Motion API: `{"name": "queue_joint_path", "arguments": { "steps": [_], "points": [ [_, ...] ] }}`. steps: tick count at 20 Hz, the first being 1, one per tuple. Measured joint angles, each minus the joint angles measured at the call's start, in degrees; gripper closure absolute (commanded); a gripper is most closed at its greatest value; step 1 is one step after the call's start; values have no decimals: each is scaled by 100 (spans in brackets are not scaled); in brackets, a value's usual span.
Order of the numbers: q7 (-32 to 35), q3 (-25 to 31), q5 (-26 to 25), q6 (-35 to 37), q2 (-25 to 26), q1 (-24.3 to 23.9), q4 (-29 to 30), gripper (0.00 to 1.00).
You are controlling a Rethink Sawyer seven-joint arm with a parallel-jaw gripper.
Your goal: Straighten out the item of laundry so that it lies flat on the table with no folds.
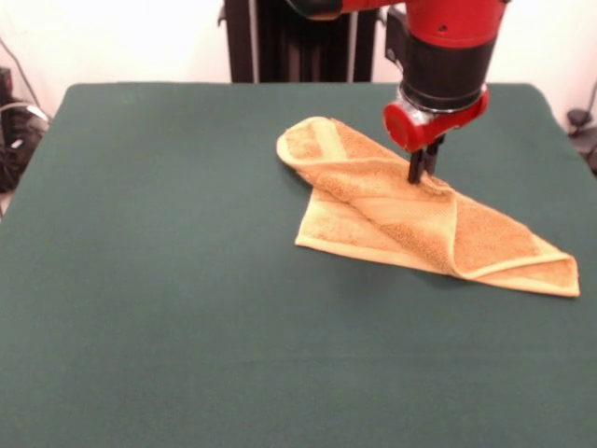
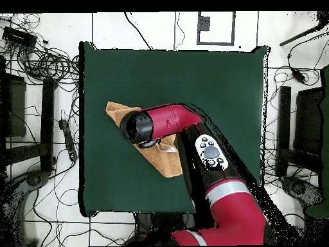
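Observation:
The golden-orange towel (image 1: 410, 219) lies folded and crumpled on the right half of the dark green table (image 1: 187, 299). One end is rolled over at the far left and a corner flap is folded over at the right. My gripper (image 1: 423, 175) comes straight down onto the towel's far folded edge, its fingers close together and pinching the cloth there. In the overhead view the arm's wrist (image 2: 138, 127) covers the gripper and much of the towel (image 2: 117, 110); only the towel's two ends show on the table (image 2: 212, 83).
The towel's right corner lies near the table's right edge (image 1: 586, 233) in the front view. The robot's pedestal (image 1: 298, 42) stands behind the far edge. Cables (image 2: 45, 64) and stands lie on the floor around the table.

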Motion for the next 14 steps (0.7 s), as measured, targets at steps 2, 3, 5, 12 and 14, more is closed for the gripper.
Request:
{"name": "queue_joint_path", "arguments": {
  "steps": [2,3,5,12,14],
  "points": [
    [0,-12,11,-30,-2,0,19,100],
    [0,-25,24,-56,-5,0,40,100],
    [0,-41,50,-83,-16,1,71,100],
    [0,-149,175,-120,-156,35,177,100],
    [0,-166,198,-120,-190,52,190,100]
  ]
}}
